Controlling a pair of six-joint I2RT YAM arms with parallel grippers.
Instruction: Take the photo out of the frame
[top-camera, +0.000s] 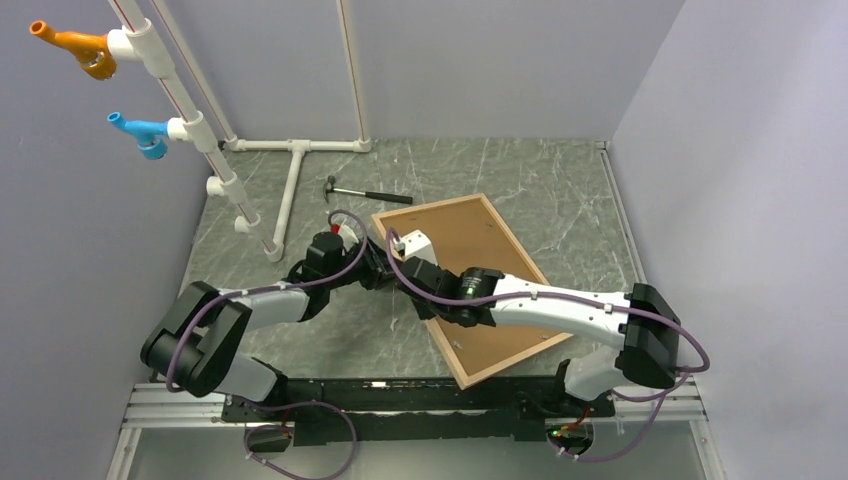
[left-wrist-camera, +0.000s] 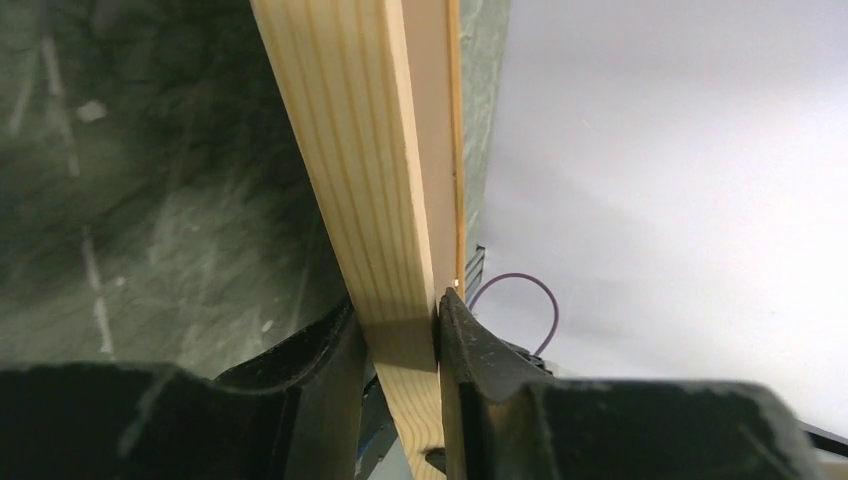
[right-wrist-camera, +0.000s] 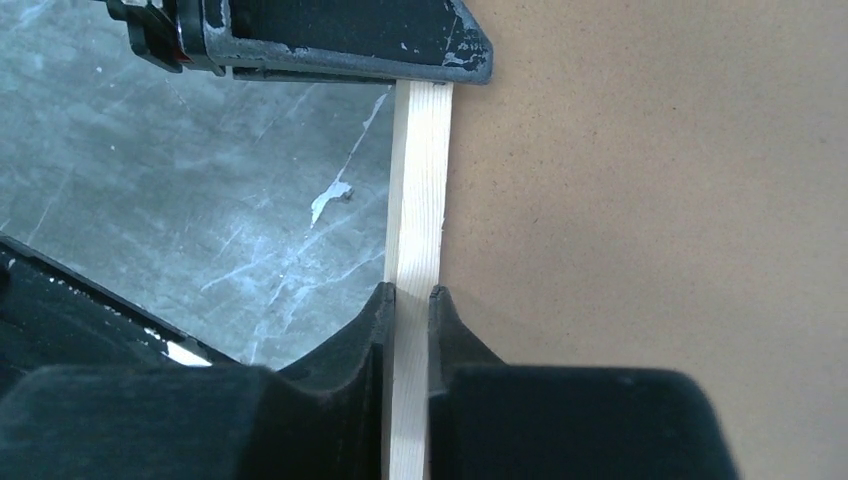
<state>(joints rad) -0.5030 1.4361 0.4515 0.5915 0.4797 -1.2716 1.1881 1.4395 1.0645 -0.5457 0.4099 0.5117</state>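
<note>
The light wood frame (top-camera: 520, 355) lies tilted on the dark marbled table. The photo's brown back (top-camera: 480, 250) faces up inside it; its printed side is hidden. My left gripper (top-camera: 385, 258) is at the frame's left edge near the far corner. In the left wrist view its black fingers (left-wrist-camera: 470, 350) press both sides of the wood bar (left-wrist-camera: 370, 180). My right gripper (top-camera: 420, 293) is shut on the same bar a little nearer. The right wrist view shows its fingers (right-wrist-camera: 455, 330) pinching the pale bar (right-wrist-camera: 418, 200), with the brown back (right-wrist-camera: 650, 200) to the right and the left gripper (right-wrist-camera: 300, 45) ahead.
A small hammer (top-camera: 365, 192) lies behind the frame's far corner. A white pipe structure (top-camera: 290, 190) stands at the back left, carrying an orange fitting (top-camera: 75, 47) and a blue fitting (top-camera: 140, 130). Grey walls close in the table on three sides.
</note>
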